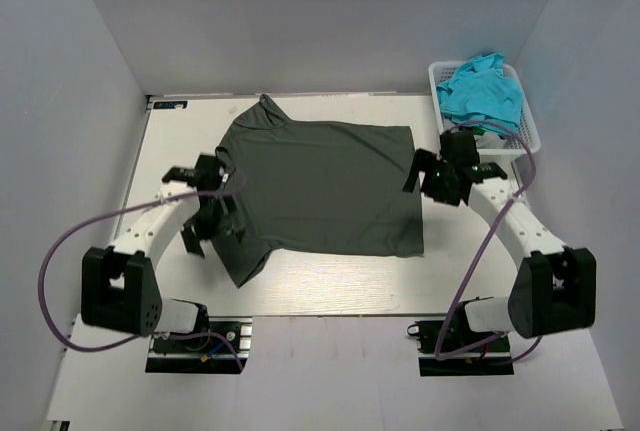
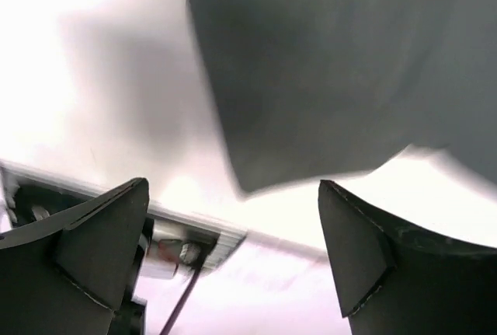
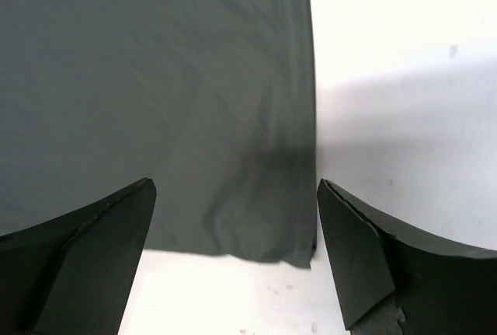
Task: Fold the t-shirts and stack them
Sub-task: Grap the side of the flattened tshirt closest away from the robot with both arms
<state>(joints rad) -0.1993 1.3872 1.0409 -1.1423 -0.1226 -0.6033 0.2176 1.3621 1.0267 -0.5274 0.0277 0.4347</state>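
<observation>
A dark charcoal-grey t-shirt (image 1: 320, 186) lies spread flat on the white table, collar to the far left, hem to the right. My left gripper (image 1: 210, 216) is open and empty over the shirt's near-left sleeve; the sleeve (image 2: 334, 71) shows blurred in the left wrist view. My right gripper (image 1: 425, 176) is open and empty above the shirt's right hem edge; a hem corner (image 3: 264, 218) shows between the fingers in the right wrist view. A turquoise-blue t-shirt (image 1: 482, 91) lies crumpled in the basket.
A white lattice basket (image 1: 527, 121) stands at the back right corner, beside the right arm. Bare table (image 1: 330, 281) lies in front of the shirt. Grey walls enclose the table on three sides.
</observation>
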